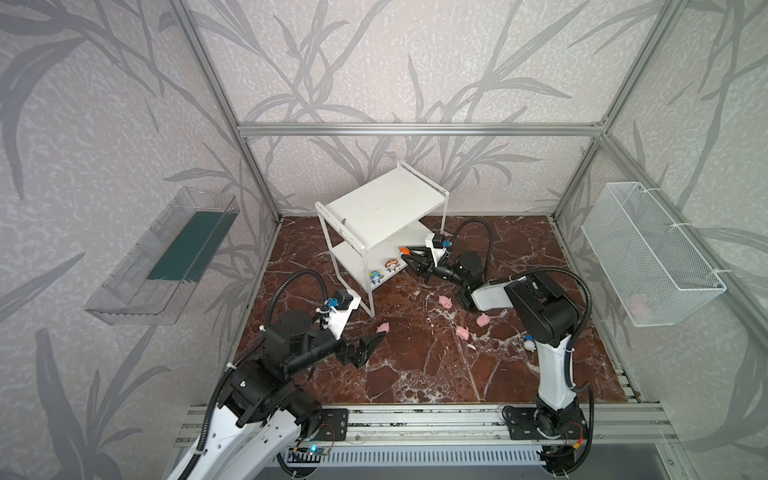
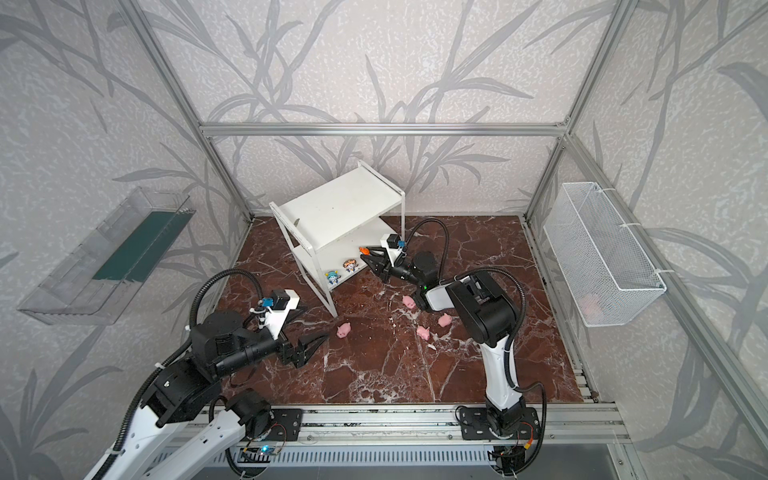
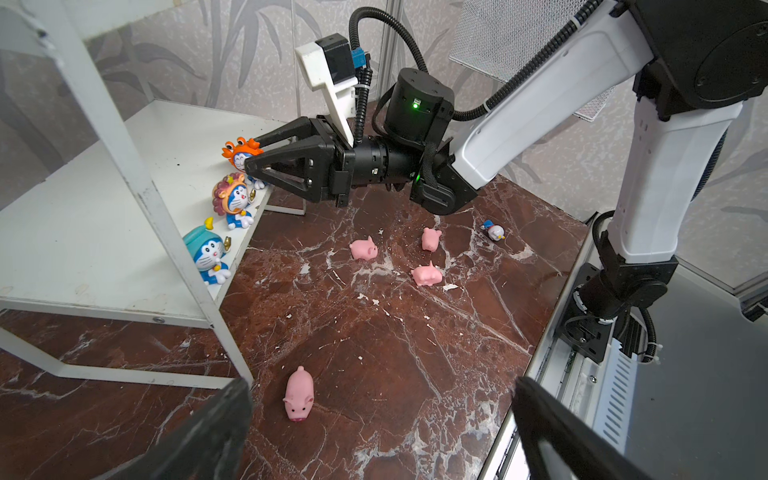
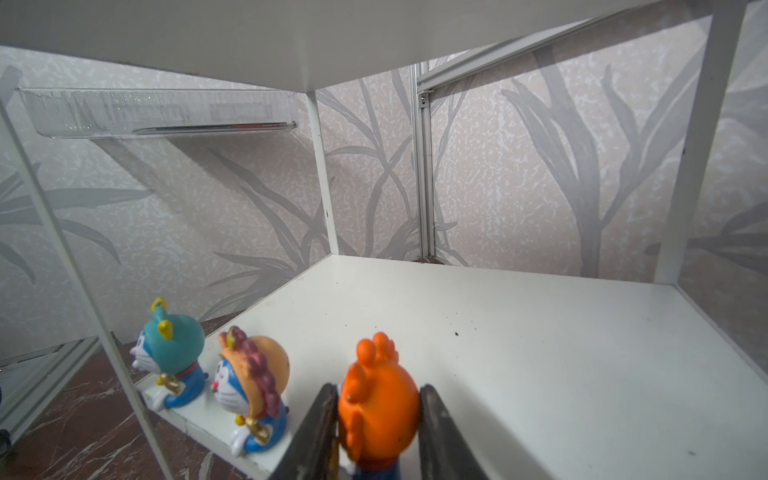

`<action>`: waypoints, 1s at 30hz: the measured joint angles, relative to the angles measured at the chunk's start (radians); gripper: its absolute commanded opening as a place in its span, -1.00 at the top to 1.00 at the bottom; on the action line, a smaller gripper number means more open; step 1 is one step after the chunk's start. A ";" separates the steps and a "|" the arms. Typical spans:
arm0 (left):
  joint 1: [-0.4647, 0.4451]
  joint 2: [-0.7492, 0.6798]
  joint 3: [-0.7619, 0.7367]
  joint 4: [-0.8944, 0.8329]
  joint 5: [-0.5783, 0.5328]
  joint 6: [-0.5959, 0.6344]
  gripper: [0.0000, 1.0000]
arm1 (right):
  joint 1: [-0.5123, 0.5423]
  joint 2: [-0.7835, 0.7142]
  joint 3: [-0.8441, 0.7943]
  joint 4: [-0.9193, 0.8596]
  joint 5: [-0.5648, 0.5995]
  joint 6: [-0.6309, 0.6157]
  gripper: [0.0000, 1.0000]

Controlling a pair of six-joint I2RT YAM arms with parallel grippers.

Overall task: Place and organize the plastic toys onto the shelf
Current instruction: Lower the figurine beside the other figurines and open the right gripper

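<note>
The left gripper [image 1: 372, 351] hangs spread wide and empty well above the marble floor [image 1: 415, 374], with one pink pig [image 1: 382, 328] lying just beyond its fingertips. Behind it stands the white shelf [image 1: 386, 203], its top board bare. Along the front edge of its lower board [image 3: 83, 232], a teal-hooded figurine [image 3: 208, 255] and a lion-maned figurine [image 3: 232, 199] stand upright in a row.

Next in that row is the orange crab-hooded figurine [image 4: 376, 399]. The right gripper [image 1: 407, 254] clasps its head, a pad against each side. Whether its base already rests on the board is hidden.

The step in hand reads as setting this figurine down. To do it well, the jaws should part only once the base sits flat. They should open evenly, so neither pad drags the toy over. The gripper should then back straight out, clear of the lion-maned neighbour and the shelf leg.

Further right, three more pigs [image 1: 462, 331] lie scattered on the floor. A white and blue figurine [image 1: 529, 343] lies tipped near the right arm's base.
</note>
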 measured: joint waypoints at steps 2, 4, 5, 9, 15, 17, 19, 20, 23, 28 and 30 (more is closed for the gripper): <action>0.003 0.001 0.000 0.000 0.003 0.000 -0.98 | -0.002 0.000 -0.001 0.002 0.002 0.000 0.25; 0.008 0.004 0.000 0.003 0.007 0.000 -0.99 | -0.004 0.000 -0.002 0.004 0.004 0.000 0.21; 0.009 0.006 0.000 0.006 0.011 0.000 -0.99 | -0.006 0.000 -0.003 0.004 0.004 0.000 0.20; 0.016 0.011 0.000 0.013 0.020 0.000 -0.99 | -0.010 0.000 -0.007 0.010 0.005 -0.002 0.18; 0.021 0.012 0.000 0.014 0.028 0.000 -0.99 | -0.017 0.000 -0.020 0.021 0.005 -0.005 0.18; 0.023 0.012 0.000 0.014 0.030 -0.001 -0.99 | -0.017 -0.001 -0.021 0.021 0.004 -0.007 0.18; 0.026 0.012 0.000 0.015 0.034 0.000 -0.98 | -0.018 -0.002 -0.022 0.021 0.004 -0.007 0.18; 0.026 0.012 0.000 0.015 0.036 0.000 -0.99 | -0.018 -0.003 -0.023 0.020 0.004 -0.007 0.18; 0.028 0.012 0.000 0.015 0.040 -0.001 -0.99 | -0.018 -0.014 -0.023 -0.004 0.002 -0.002 0.15; 0.032 0.012 0.000 0.015 0.044 -0.001 -0.99 | -0.018 -0.047 -0.023 -0.080 0.002 0.025 0.13; 0.033 0.012 0.000 0.015 0.046 -0.001 -0.99 | -0.017 -0.058 -0.023 -0.111 0.005 0.037 0.13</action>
